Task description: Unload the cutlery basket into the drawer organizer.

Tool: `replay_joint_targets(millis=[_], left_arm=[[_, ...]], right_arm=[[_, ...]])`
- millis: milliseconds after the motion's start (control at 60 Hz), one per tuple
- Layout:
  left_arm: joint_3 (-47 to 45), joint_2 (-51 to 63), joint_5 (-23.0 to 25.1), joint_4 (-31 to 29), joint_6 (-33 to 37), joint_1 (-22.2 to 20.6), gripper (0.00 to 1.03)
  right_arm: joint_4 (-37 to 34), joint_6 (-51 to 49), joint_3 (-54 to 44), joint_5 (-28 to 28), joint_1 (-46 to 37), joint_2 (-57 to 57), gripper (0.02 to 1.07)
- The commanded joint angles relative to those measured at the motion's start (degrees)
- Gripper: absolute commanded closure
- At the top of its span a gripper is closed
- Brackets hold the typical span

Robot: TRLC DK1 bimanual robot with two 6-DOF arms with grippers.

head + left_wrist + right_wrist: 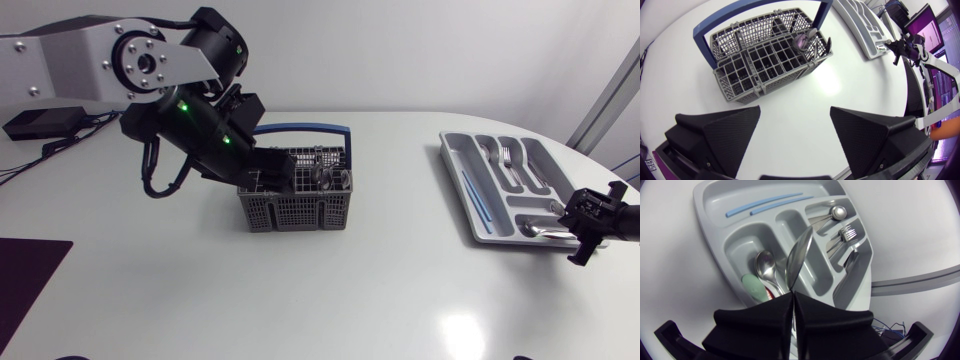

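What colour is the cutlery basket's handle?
Blue. The handle shows best in the left wrist view.

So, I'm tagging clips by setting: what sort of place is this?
Likely a robotics lab bench, not a kitchen: a left arm and a right arm flank a white table carrying a basket and an organizer.

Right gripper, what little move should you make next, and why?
Probably lower a bit and open. My right gripper is shut on a shiny utensil held over the tray, just beside a spoon lying in one compartment.
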Motion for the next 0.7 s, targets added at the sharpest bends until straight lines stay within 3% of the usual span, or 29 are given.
replay_joint_targets(millis=[0, 200, 433, 517, 683], left_arm=[[-0.65, 1.26, -0.71, -0.86, -1.13, -0.23, 0.06], [-1.35, 1.08, -1.41, -1.21, -1.13, -0.23, 0.06], [-2.5, 0.12, -1.67, -1.74, -0.78, -0.23, 0.06], [-2.94, -0.15, -1.67, -1.83, -0.78, -0.23, 0.06], [-3.38, -0.59, -1.67, -1.83, -0.78, -0.14, 0.06]], right_arm=[[1.39, -2.46, 0.74, 0.5, -0.88, 2.15, 1.02], [1.83, -3.43, -0.75, 0.5, -1.4, 1.71, 0.99], [5.0, -3.34, -3.65, 0.5, -1.32, 0.04, 0.44], [5.09, -3.17, -4.45, 0.94, -1.32, -0.75, 0.35], [5.09, -1.85, -5.76, 0.94, -1.32, -3.3, 0.32]])
